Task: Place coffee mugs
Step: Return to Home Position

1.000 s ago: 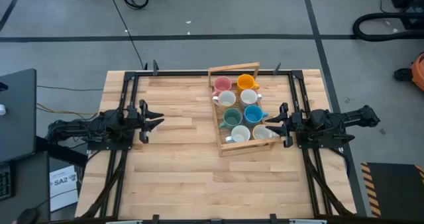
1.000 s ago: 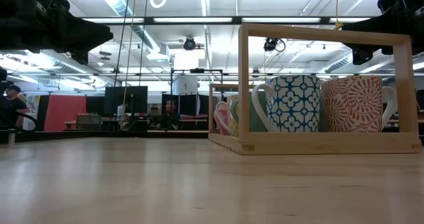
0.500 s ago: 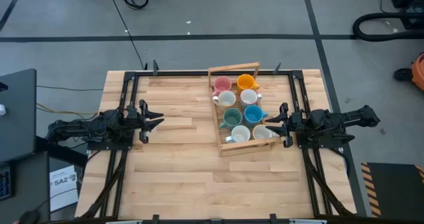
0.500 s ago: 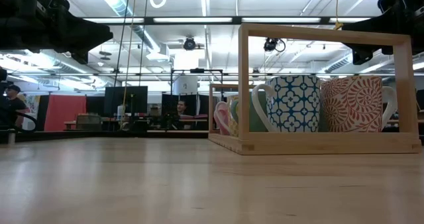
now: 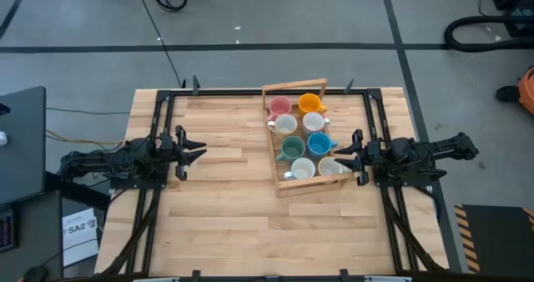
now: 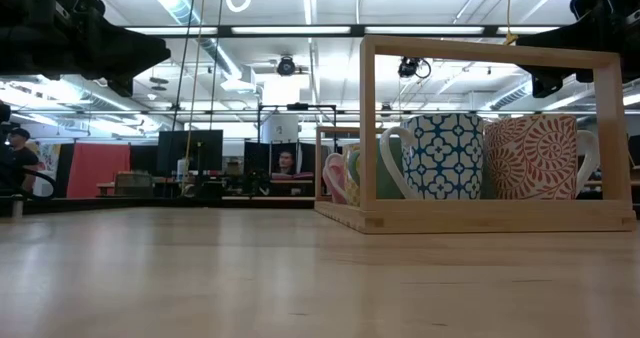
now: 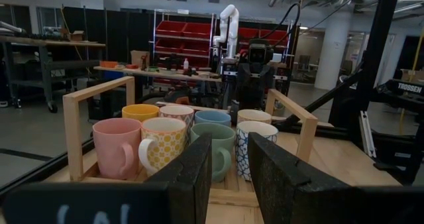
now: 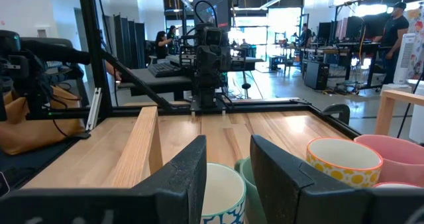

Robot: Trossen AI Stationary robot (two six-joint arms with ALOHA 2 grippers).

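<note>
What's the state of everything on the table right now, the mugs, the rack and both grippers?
Light wooden open-frame rack: standing on the table, holding mugs.
Round ceramic mugs: upright, mouths up, inside the rack.
Left gripper: open, empty, raised, away from the rack.
Right gripper: open, empty, raised by the rack.

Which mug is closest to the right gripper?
The orange-patterned mug in the wooden rack's near-right corner, right beside the right gripper; every other mug sits farther off.
</note>
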